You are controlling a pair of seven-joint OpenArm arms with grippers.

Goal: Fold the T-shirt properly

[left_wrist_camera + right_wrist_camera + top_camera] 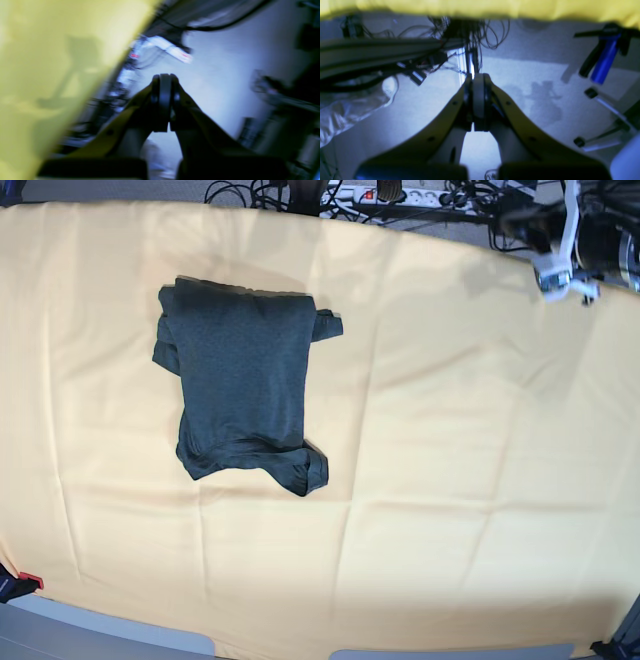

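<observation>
- One large pale yellow cloth (470, 440) covers the bench and fills nearly all of the base view, lightly creased, with the bench's bare edge showing along the bottom.
- The T-shirt (240, 390) lies on that cloth in the left half of the base view, toward the far side. It is dark grey-green and folded into a compact, roughly upright rectangle; a bit of fabric pokes out at its upper right corner and a bunched lump sits at its lower right corner. Nothing touches it.
- A tangle of cables and a power strip (400, 194) runs along the far edge of the bench, past the cloth.
- Part of a white and black arm (560, 240) shows at the top right corner of the base view, well apart from the T-shirt.
- The left gripper (165, 82) has its fingers clenched together on nothing. Its camera view is blurred, with the yellow cloth (45, 75) filling the left side and the floor beyond.
- The right gripper (478, 82) likewise has its fingers pressed together, empty. It hangs off the side of the bench, with the cloth's edge (480, 7) across the top of its view and a grey floor below.
- A blue-handled tool (603, 60) lies on that floor at the right.
</observation>
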